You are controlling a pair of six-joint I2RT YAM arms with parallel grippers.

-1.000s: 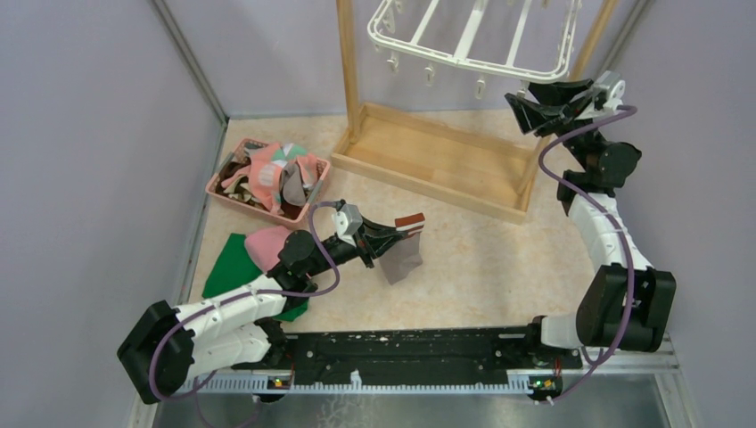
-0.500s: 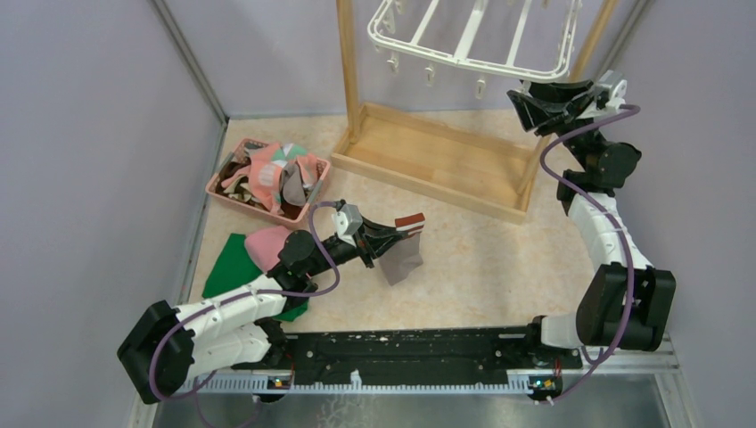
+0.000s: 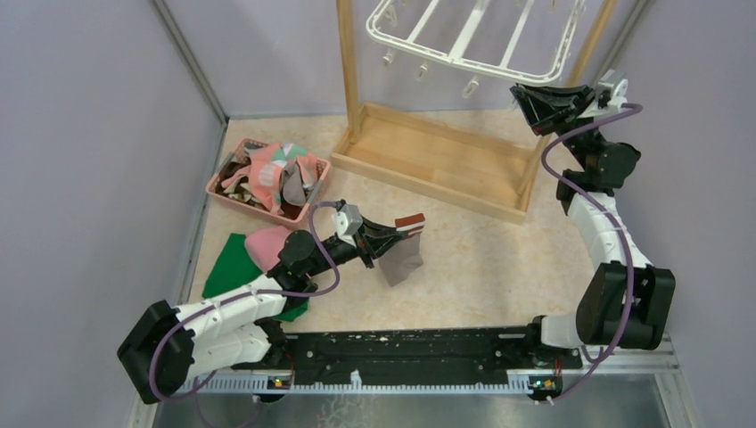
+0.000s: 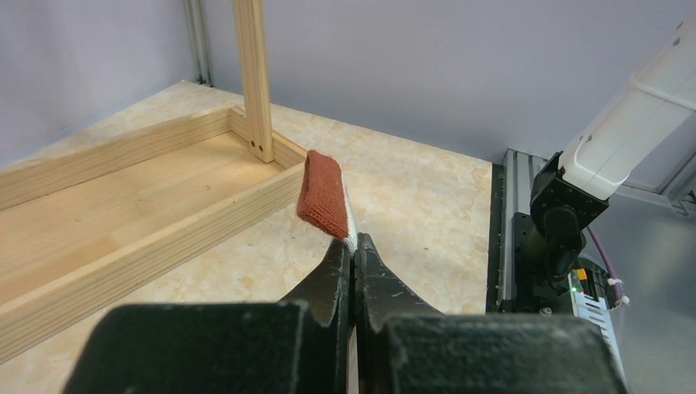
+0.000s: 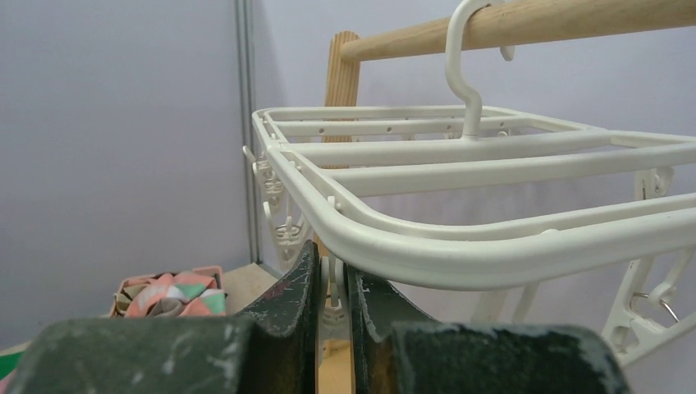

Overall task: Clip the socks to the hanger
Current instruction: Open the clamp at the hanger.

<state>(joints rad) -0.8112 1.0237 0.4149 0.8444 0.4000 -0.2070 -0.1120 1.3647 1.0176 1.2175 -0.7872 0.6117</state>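
**While one sock hangs from the left pincer, the right pincer is at the hanger**

Seen from above, two arms work over a speckled beige worktop (image 3: 481, 259). The left pincer (image 3: 392, 239) is closed on one grey-brown sock (image 3: 403, 257) with a red-brown cuff, and the soft fabric droops below it. A pink plastic basket (image 3: 234, 196) holds a heap of more socks (image 3: 276, 174); I cannot count them. Beside it lie one flat green cloth (image 3: 232, 266) and one pink cloth (image 3: 267, 242). The white plastic hanger (image 3: 499, 69) hangs tilted in a wooden stand (image 3: 428, 160), and three small clips dangle along its near rim. The right pincer (image 3: 521, 94) is at its right corner.

From the left wrist, the two black fingers are pressed together on the sock's ribbed cuff (image 4: 322, 194), which stands up above them. The stand's pale wooden base (image 4: 123, 246) lies to the left.

From the right wrist, the pincer (image 5: 330, 263) is narrow, its fingers closed on one white clip (image 5: 334, 283) under the hanger's rounded rim (image 5: 460, 246). One hook (image 5: 460, 66) holds the hanger on a round wooden bar (image 5: 533, 25).
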